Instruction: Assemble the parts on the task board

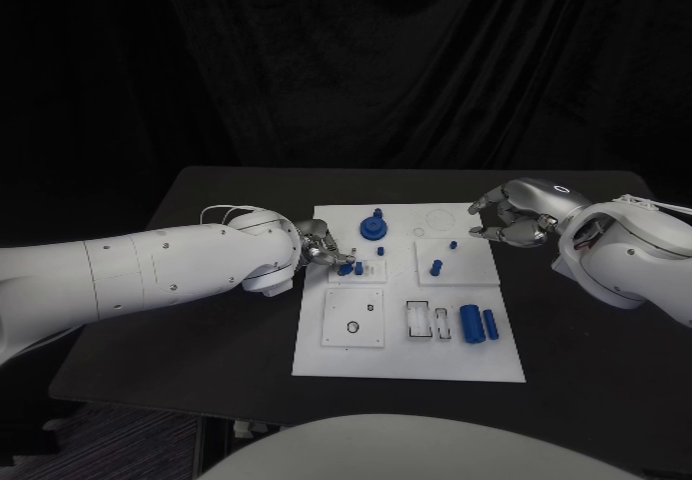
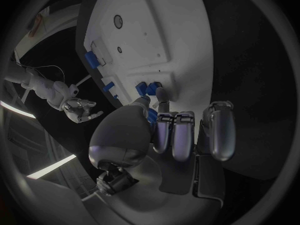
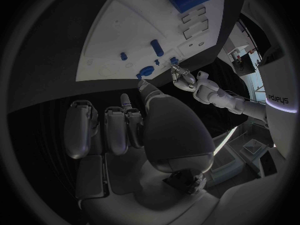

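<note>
Your left hand (image 1: 320, 250) hovers over a small blue plastic peg (image 1: 346, 267) near the left edge of the flat white task board (image 1: 408, 355). Your right hand (image 1: 508, 222) hovers empty, fingers apart, just beside the board's other edge.

The task board (image 1: 408, 350) looked matt white plastic, the bench (image 1: 173, 310) matt black, and the fingers (image 2: 217, 135) glossy silver metal.

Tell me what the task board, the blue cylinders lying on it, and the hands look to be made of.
Task board: looks like matte white plastic, flat and glare-free, though painted metal is possible. Blue cylinders: probably plastic, evenly coloured with a faint sheen. Left hand and right hand: smooth silver shells with soft highlights, either metal or metallic-coated plastic.
</note>
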